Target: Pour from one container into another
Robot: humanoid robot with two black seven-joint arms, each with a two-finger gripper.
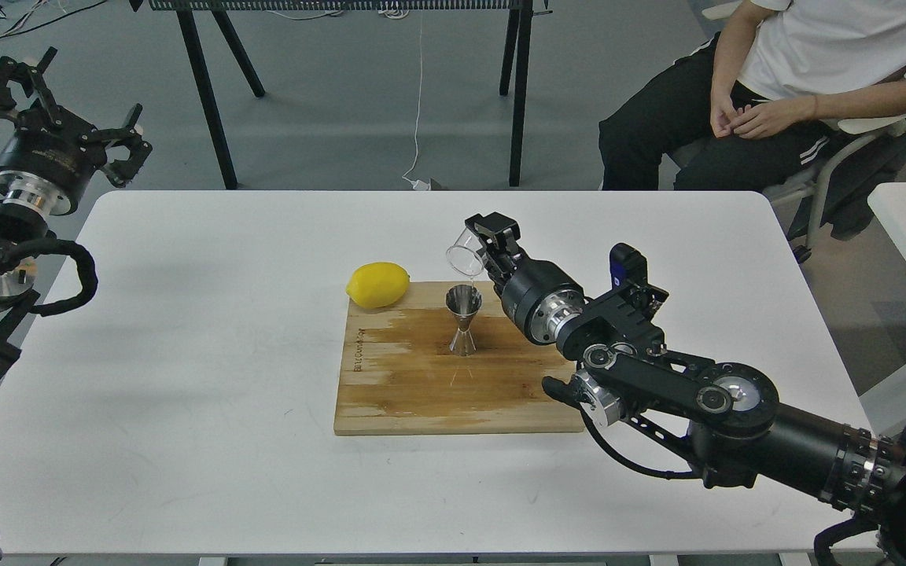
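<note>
The right tool (486, 240) is clamped on the beaker (466, 253), which is tipped over with its mouth facing down and left, lip just above the jigger (463, 318). A thin stream seems to run from lip to cup. The jigger stands upright on the board (390, 393) near the table (185, 314) centre, directly below and slightly nearer than the beaker. The left tool (68, 110) hangs beyond the far left corner, fingers apart, holding nothing. A lemon (377, 284) sits on the board's far left corner.
</note>
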